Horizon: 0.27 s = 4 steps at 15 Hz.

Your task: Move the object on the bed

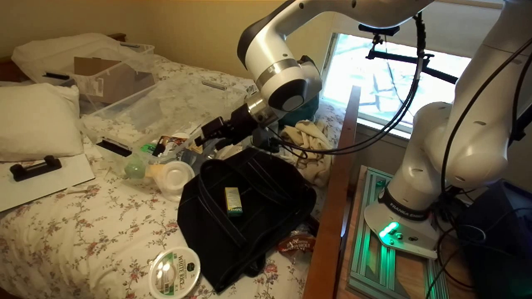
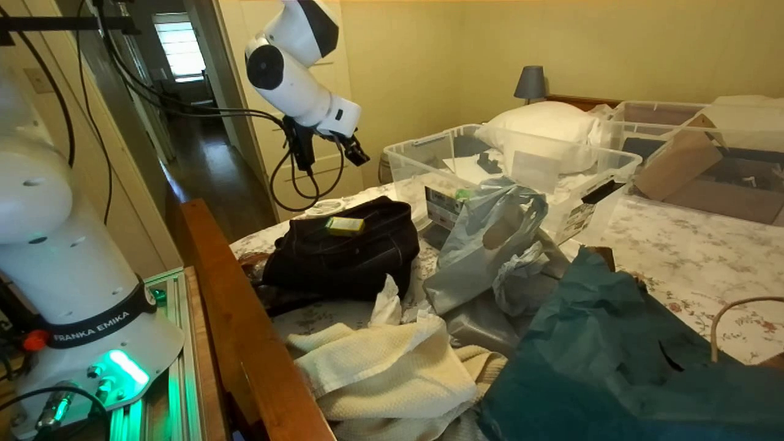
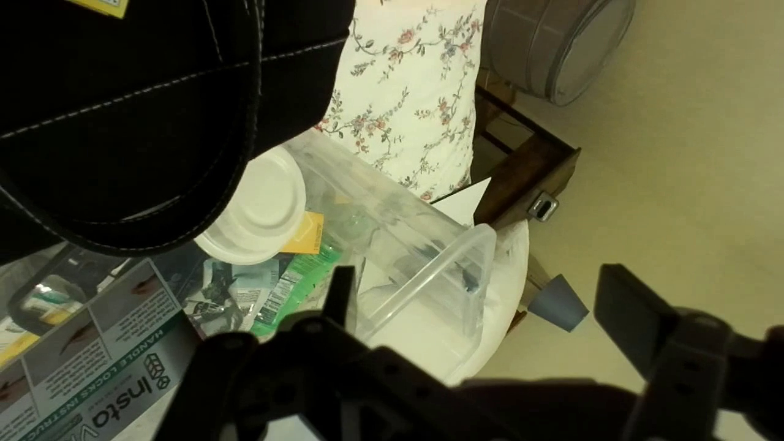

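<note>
The object, a round white lid with a pale, green-printed centre (image 1: 174,272), lies flat on the bed's flowered cream bedspread (image 1: 104,232). It is beside a corner of the black cloth bag (image 1: 270,191). Its rim (image 2: 324,207) shows behind the bag in an exterior view. It is out of the wrist view. The second, plain white disc (image 1: 176,176) sits by the plastic bin; it also shows in the wrist view (image 3: 269,202). My gripper (image 1: 209,143) hangs in the air above and beyond the bag. In the wrist view its fingers (image 3: 476,278) are wide apart with nothing between them.
A small yellow-green box (image 1: 233,202) lies on the bag. A clear bin (image 2: 422,162) stands behind a grey plastic bag (image 2: 484,263). A cream towel (image 2: 392,367) and teal bag (image 2: 588,361) lie near the wooden footboard (image 1: 332,224). Bread (image 1: 296,245) lies beside the bag.
</note>
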Tool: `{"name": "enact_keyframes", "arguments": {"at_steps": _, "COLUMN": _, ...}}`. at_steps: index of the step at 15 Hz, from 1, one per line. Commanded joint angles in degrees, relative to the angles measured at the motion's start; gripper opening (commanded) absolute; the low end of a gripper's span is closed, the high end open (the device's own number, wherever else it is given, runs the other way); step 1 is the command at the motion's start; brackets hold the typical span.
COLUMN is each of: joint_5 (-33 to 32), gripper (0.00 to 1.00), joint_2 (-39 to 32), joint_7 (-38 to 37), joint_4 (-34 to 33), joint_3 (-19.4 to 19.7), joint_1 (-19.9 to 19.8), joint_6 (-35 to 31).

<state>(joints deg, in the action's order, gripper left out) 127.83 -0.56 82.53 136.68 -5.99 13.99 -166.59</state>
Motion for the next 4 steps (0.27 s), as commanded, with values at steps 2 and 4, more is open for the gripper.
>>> {"name": "enact_keyframes", "arguments": {"at_steps": 2, "joint_5": 0.0, "gripper": 1.0, "joint_2": 0.0, "joint_7": 0.0, "joint_4": 0.0, "joint_3": 0.1, "joint_1": -0.1, "joint_6": 0.0}}
{"name": "enact_keyframes", "arguments": {"at_steps": 4, "joint_5": 0.0, "gripper": 1.0, "joint_2": 0.0, "joint_7": 0.0, "joint_4": 0.0, "joint_3": 0.2, "joint_1": -0.2, "joint_6": 0.0}}
